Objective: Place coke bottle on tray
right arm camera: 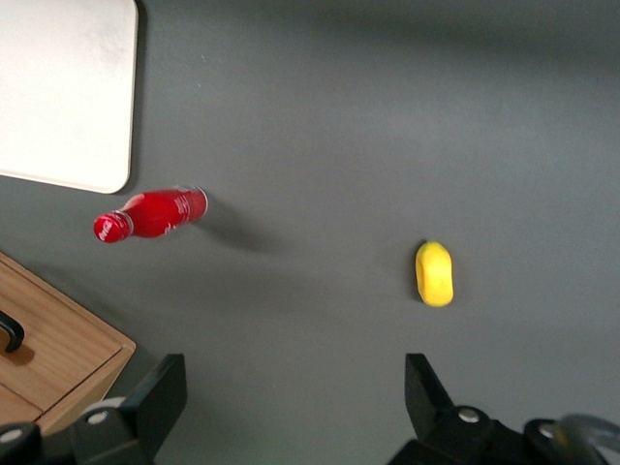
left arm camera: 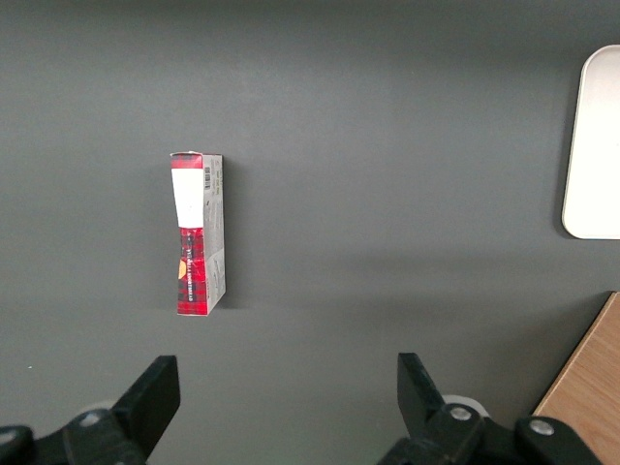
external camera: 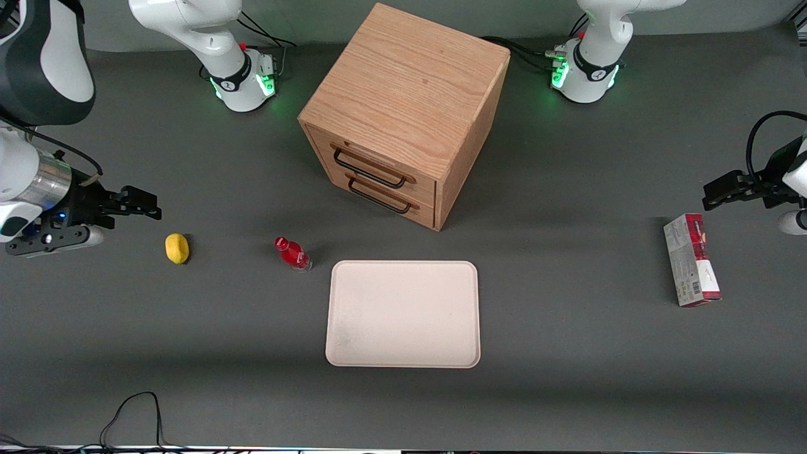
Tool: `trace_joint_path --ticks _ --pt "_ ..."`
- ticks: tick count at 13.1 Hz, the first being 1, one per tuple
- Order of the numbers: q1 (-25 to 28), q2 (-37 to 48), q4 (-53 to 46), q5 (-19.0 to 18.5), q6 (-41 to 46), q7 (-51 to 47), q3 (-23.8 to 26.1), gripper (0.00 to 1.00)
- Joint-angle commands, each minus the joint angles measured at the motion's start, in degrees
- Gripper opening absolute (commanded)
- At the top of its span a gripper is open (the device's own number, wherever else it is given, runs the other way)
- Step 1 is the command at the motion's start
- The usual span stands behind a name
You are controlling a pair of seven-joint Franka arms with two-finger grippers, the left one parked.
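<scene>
The coke bottle (external camera: 292,253) (right arm camera: 151,214), small and red with a red cap, lies on the grey table just off a corner of the tray. The tray (external camera: 403,313) (right arm camera: 63,92) is a flat cream rectangle with a low rim, nearer the front camera than the wooden cabinet, and nothing lies on it. My gripper (external camera: 140,205) (right arm camera: 291,392) hovers at the working arm's end of the table, well away from the bottle, with the yellow lump between them. Its fingers are spread wide and hold nothing.
A yellow lemon-like lump (external camera: 177,248) (right arm camera: 434,273) lies on the table beside the bottle. A wooden drawer cabinet (external camera: 403,113) with two dark handles stands farther from the camera than the tray. A red-and-grey carton (external camera: 691,260) (left arm camera: 198,232) lies toward the parked arm's end.
</scene>
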State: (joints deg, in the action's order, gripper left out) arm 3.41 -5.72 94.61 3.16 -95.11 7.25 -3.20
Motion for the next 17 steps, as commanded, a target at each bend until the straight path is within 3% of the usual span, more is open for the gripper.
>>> trace_joint_path --ticks 1,7,17 --pt "-1.65 -0.08 -2.31 -0.79 2.82 0.4 1.44 1.0" --pt "-1.13 -2.63 -7.32 -0.53 3.0 0.13 1.35 1.0" --pt "-0.95 -1.93 -7.42 -0.44 7.48 0.13 1.35 1.0"
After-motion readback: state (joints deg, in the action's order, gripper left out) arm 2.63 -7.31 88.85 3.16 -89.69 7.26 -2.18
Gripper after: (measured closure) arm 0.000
